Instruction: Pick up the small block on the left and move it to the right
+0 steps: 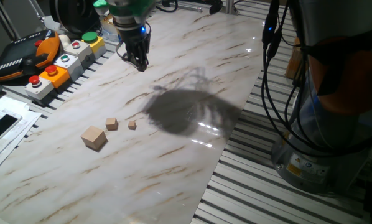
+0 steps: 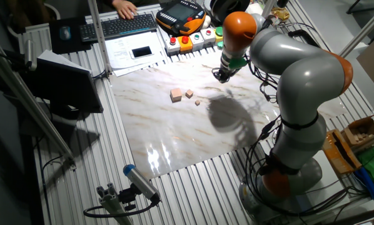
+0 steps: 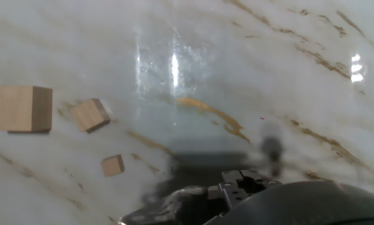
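The small block (image 1: 132, 125) is the tiniest light-brown cube, lying on the marble table (image 1: 173, 56). It also shows in the other fixed view (image 2: 197, 102) and low left in the hand view (image 3: 112, 165). A medium tan cube (image 1: 112, 124) and the largest tan cube (image 1: 94, 137) lie just left of it. My gripper (image 1: 139, 63) hangs above the table's far side, well away from the cubes. Its fingers look closed together and hold nothing. It also shows in the other fixed view (image 2: 219, 76).
A button box (image 1: 61, 65) and an orange teach pendant (image 1: 24, 56) stand along the table's far left edge. Papers and a phone (image 1: 2, 124) lie at the left. The arm's base (image 1: 335, 124) and cables stand off the right edge. The arm's shadow (image 1: 186, 109) falls mid-table.
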